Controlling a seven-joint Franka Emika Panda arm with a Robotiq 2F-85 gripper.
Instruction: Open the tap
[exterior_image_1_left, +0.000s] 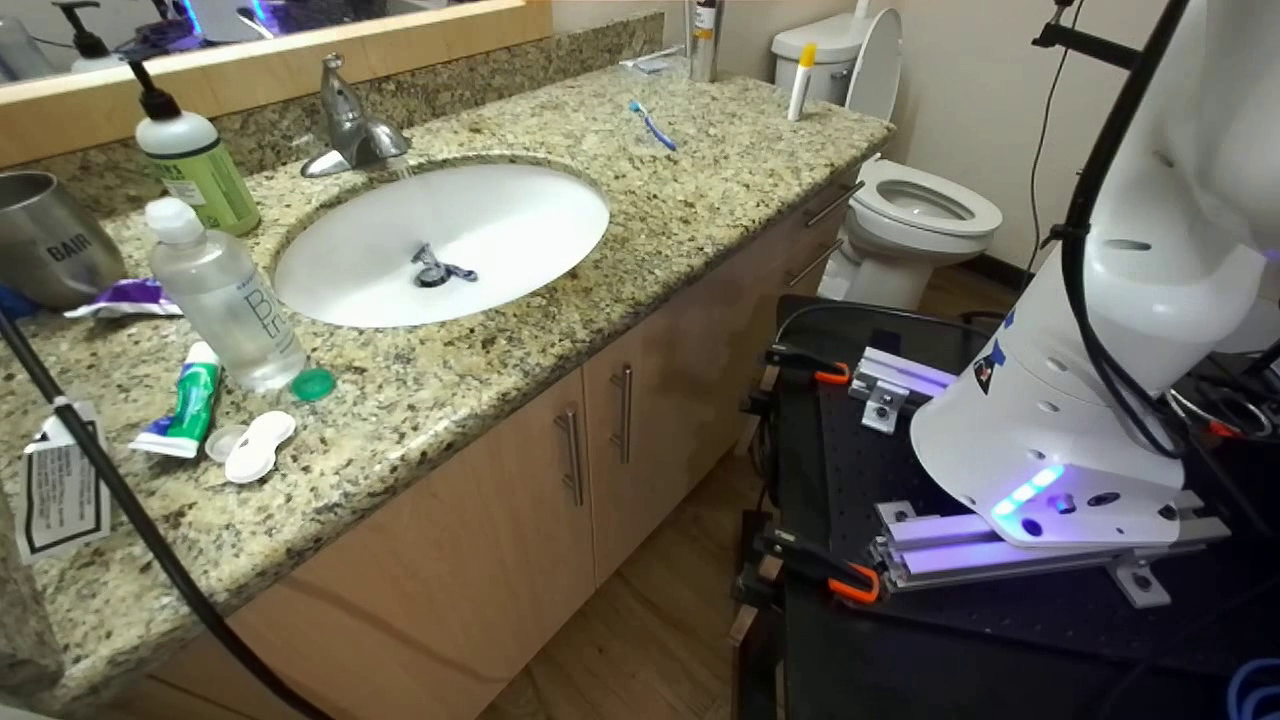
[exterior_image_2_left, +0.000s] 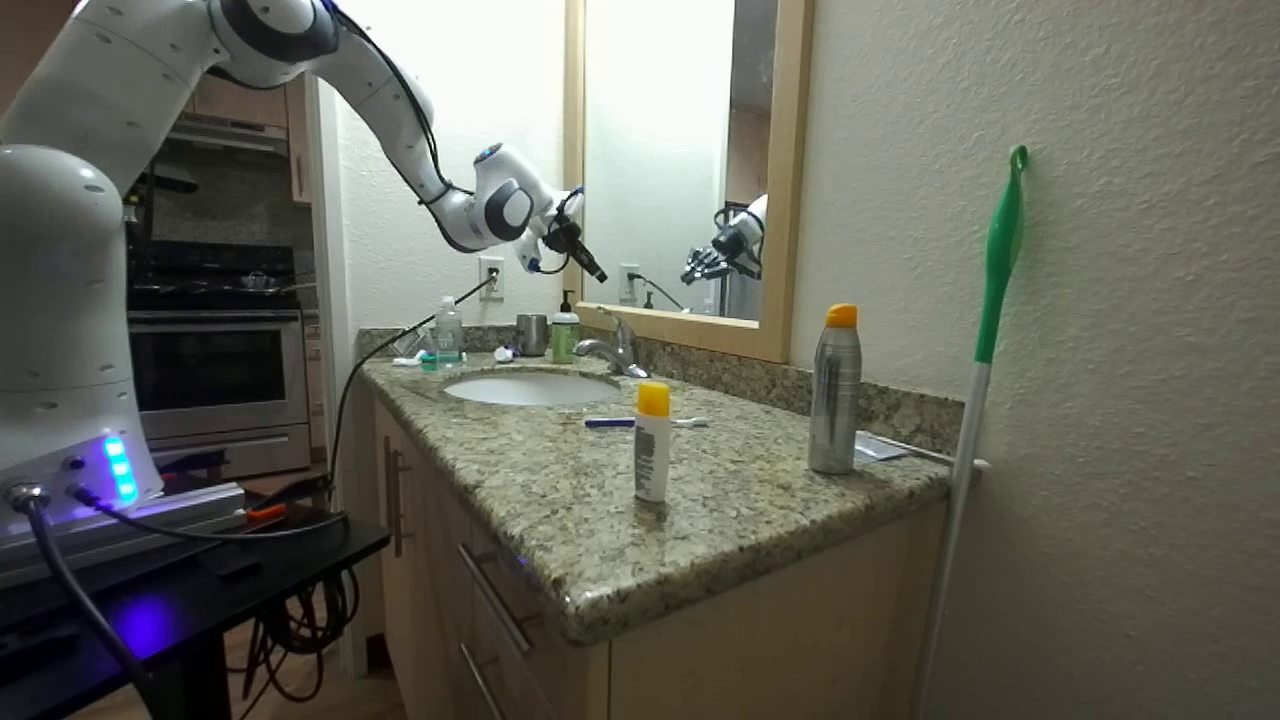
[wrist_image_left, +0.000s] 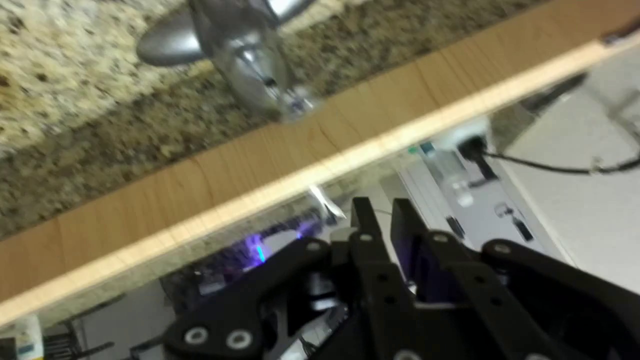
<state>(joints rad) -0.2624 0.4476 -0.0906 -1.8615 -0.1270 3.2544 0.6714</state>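
While a Robotiq gripper (wrist_image_left: 383, 205) hangs higher than a chrome lever faucet (exterior_image_1_left: 348, 125), apart from it, fingers (wrist_image_left: 363, 220) narrowly parted, white washbasin (exterior_image_1_left: 520, 215) below.

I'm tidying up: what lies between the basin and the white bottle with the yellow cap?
A toothbrush lies on the counter between the basin and the white bottle, in both exterior views.
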